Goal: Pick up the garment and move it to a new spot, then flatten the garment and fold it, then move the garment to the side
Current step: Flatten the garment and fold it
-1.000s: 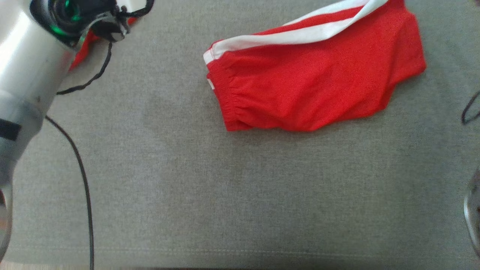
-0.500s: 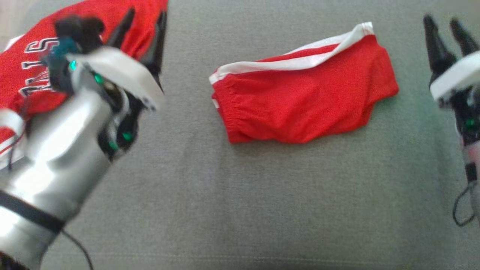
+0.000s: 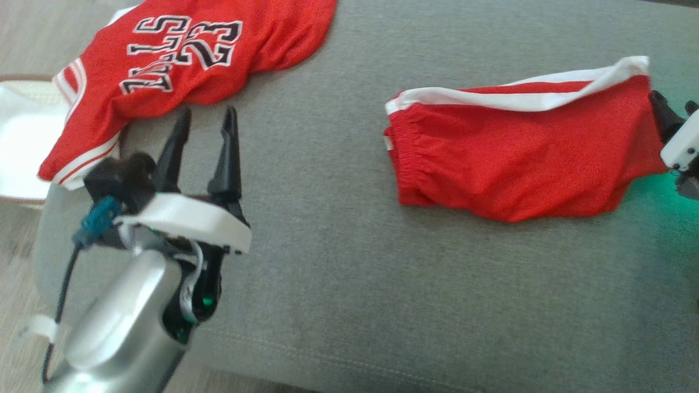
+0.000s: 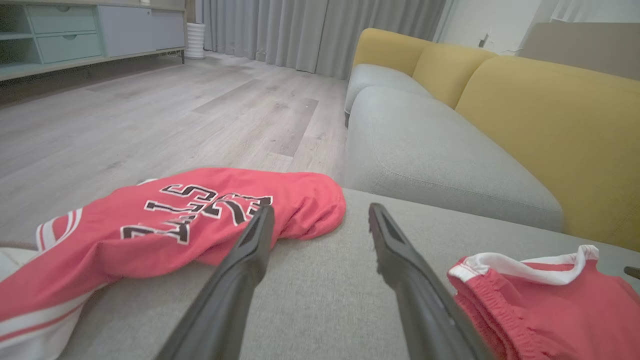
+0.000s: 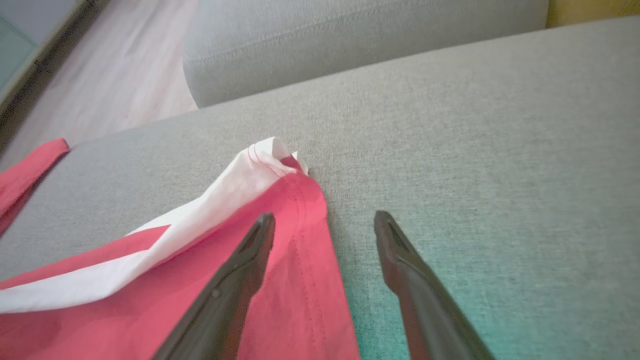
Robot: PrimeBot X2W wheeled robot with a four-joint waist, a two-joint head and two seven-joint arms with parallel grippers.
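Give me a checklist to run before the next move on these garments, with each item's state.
1. Left tool open and empty: ok.
2. Right tool open and empty: ok.
3. Shorts folded, lying on the cushion: ok.
4. Jersey flat and wholly on the cushion: not ok, it is crumpled and one end hangs over the edge.
5. Right tool clear of the shorts: cannot tell, contact at their hem is unclear.

Grey sofa (image 3: 349, 305) — yellow backrest (image 4: 550, 115), wood floor (image 4: 150, 110)
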